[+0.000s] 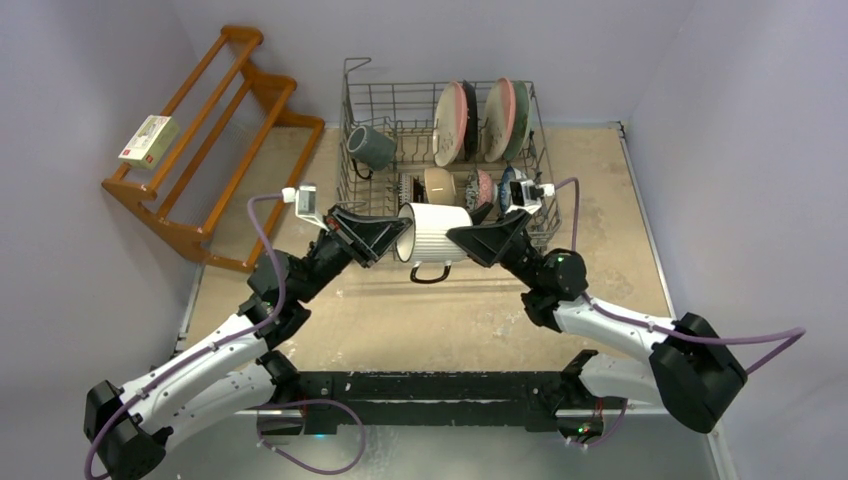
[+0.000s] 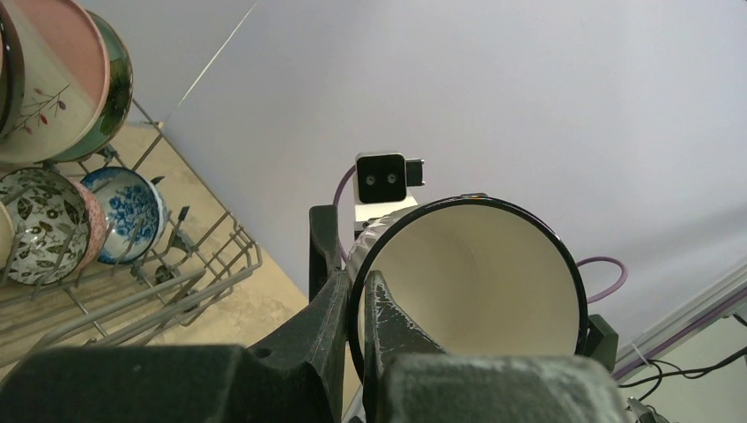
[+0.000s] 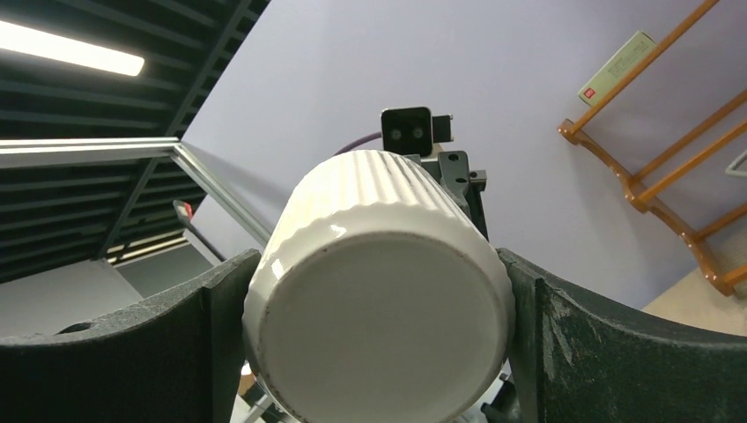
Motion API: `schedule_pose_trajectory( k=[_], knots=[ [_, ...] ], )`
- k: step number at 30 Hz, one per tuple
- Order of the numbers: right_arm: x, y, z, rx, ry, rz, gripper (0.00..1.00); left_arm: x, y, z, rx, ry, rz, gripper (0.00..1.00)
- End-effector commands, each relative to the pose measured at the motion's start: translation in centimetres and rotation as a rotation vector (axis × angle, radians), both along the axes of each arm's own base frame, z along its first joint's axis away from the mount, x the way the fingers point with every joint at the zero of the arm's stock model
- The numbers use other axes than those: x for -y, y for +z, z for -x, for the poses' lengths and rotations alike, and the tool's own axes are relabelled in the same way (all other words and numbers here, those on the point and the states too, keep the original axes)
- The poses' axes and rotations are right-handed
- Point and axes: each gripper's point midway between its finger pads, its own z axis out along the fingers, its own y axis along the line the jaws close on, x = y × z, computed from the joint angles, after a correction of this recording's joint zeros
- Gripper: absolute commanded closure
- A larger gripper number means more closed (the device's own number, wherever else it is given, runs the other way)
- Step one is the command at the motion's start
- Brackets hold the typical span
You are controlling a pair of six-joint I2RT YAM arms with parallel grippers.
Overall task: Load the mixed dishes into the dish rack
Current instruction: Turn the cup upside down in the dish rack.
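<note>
Risk: pinching white mug (image 1: 433, 233) rim with left claw (image 1: 396, 238), mid-air just near of dish rack (image 1: 352, 160); flanking mug base with right claw (image 1: 462, 238), spread wide, contact unclear. Risking drop onto worktop (image 1: 440, 320) if releasing left before right closing.

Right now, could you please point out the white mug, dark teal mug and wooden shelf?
white mug (image 1: 432, 234): top external view, ribbed side.
dark teal mug (image 1: 373, 147): top external view, outer wall.
wooden shelf (image 1: 170, 226): top external view, lower rail.
</note>
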Motion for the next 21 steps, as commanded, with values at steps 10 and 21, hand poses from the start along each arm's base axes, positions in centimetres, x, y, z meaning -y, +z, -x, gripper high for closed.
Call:
schedule_pose_trajectory(
  k=[10, 21],
  knots=[
    [2.1, 3.5, 2.6, 0.119, 0.024, -0.152, 0.69, -1.5, 3.4, -0.4, 0.051, 0.064, 0.096, 1.00],
    [1.4, 5.6, 1.2, 0.148, -0.066, -0.094, 1.00, -2.7, 2.5, -0.5, 0.003, 0.126, 0.001, 0.69]
  ],
)
